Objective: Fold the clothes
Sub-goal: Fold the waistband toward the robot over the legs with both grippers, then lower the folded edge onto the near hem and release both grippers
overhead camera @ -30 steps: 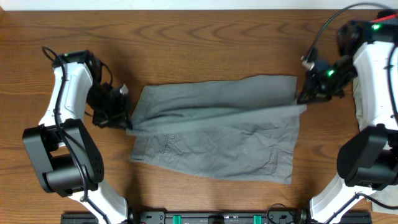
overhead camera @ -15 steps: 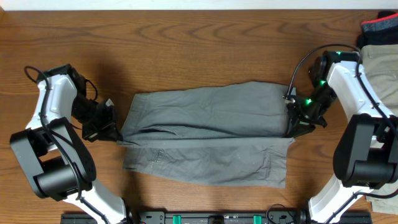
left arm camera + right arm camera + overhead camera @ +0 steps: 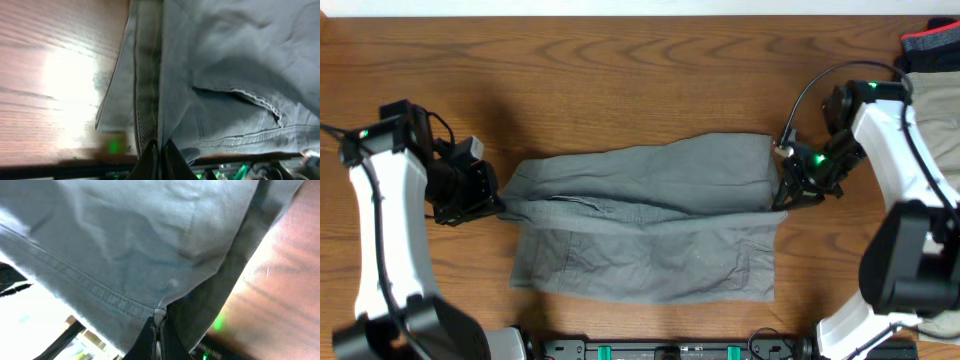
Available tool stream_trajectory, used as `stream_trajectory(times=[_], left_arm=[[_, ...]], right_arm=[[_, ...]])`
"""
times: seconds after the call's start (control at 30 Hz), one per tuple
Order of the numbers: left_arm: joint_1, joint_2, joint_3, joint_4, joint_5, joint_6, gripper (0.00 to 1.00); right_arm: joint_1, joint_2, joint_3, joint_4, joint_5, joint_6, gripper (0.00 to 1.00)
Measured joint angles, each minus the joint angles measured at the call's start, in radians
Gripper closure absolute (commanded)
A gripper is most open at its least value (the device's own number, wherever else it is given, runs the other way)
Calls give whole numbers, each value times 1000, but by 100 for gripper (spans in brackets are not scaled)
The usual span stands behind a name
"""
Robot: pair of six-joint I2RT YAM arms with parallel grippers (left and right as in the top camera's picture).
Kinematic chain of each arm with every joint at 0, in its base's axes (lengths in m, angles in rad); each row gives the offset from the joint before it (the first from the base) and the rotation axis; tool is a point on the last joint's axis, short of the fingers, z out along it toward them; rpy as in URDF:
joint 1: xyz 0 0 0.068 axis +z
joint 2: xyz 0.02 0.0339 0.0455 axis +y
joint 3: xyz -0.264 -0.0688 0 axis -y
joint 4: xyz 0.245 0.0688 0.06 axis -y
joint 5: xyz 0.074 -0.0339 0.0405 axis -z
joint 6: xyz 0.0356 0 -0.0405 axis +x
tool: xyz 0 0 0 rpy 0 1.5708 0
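Mid-grey shorts (image 3: pixel 640 230) lie spread across the middle of the wooden table, with a raised fold running left to right. My left gripper (image 3: pixel 497 205) is shut on the shorts' left edge. The left wrist view shows the fingertips (image 3: pixel 160 152) pinching the waistband cloth (image 3: pixel 147 100), with a pocket seam beside it. My right gripper (image 3: pixel 783 197) is shut on the right edge. In the right wrist view it (image 3: pixel 159 327) pinches a hemmed corner of the shorts (image 3: pixel 140 235). Pale khaki trousers (image 3: pixel 932 98) lie at the far right edge.
A dark blue and red garment (image 3: pixel 930 42) lies at the back right corner above the khaki cloth. Bare wood (image 3: pixel 620 70) runs behind the shorts. The arm bases and a black rail (image 3: pixel 670 350) stand along the near edge.
Both grippers, still shut on the shorts, have moved left, the right one also toward the near edge. The held fold has come down over the lower layer, and the garment has slid left.
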Motion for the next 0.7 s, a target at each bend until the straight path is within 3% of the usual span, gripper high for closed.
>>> stream_trajectory(times=[0.3, 0.5, 0.6, 0.63, 0.7], left_arm=[[0, -106, 0, -88, -10, -1, 94], [0, -108, -2, -198, -68, -50, 93], [0, -108, -32, -197, -110, -80, 83], [0, -109, -56, -187, -116, -90, 75], [1, -109, -113, -167, -130, -109, 71]], right_arm=[[21, -189, 8, -32, -33, -51, 99], [95, -212, -3, -103, -36, -42, 99], [123, -213, -62, -93, -1, 10, 99], [129, -214, -99, -68, 24, 48, 99], [131, -213, -167, -34, 66, 106, 99]])
